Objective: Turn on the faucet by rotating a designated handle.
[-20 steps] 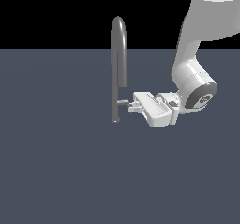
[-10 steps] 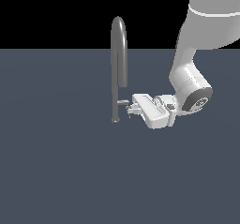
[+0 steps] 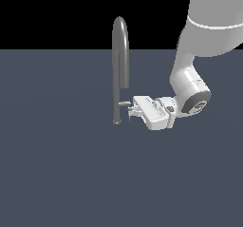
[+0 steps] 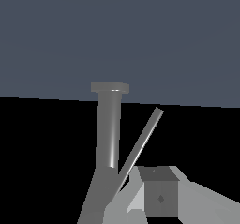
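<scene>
The gripper (image 3: 131,111) is placed against the handle (image 3: 124,103), low on the faucet (image 3: 120,64) stem near its foot. Whether its fingers are closed cannot be told. The approach seems done; the rotation is judged mostly left

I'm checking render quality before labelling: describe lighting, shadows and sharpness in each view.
Exterior view: flat, even light, no cast shadows on the dark floor; tall grey metal gooseneck faucet and white pincer sharp-edged. Wrist view: a bright streak of glare runs down the faucet stem; nothing blurred.
</scene>
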Controlling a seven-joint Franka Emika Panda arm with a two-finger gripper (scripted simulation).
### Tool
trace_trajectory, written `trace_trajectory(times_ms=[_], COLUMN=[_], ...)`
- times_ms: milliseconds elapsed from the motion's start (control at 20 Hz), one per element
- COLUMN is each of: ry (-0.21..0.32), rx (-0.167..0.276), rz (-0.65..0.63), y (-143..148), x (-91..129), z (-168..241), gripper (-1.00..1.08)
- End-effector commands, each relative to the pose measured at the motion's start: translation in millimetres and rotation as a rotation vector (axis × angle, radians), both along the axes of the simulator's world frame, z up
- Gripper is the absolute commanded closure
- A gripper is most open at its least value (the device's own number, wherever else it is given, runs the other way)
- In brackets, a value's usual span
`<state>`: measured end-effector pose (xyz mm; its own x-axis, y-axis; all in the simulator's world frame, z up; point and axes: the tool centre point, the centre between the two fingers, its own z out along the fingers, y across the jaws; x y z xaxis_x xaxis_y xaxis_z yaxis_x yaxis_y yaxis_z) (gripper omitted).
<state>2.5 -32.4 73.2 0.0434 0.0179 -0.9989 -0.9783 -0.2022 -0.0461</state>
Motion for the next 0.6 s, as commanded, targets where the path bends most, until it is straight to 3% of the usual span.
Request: trace_trajectory(times_ms=[0, 550], ry=[0.015, 0.041], rx=[-0.009, -0.017], rz=[-0.010, -0.018], y=[0.6, 2.7], x=[2.6, 13.9], z=[-15.6, -43.7], gripper=[1.08, 1.08])
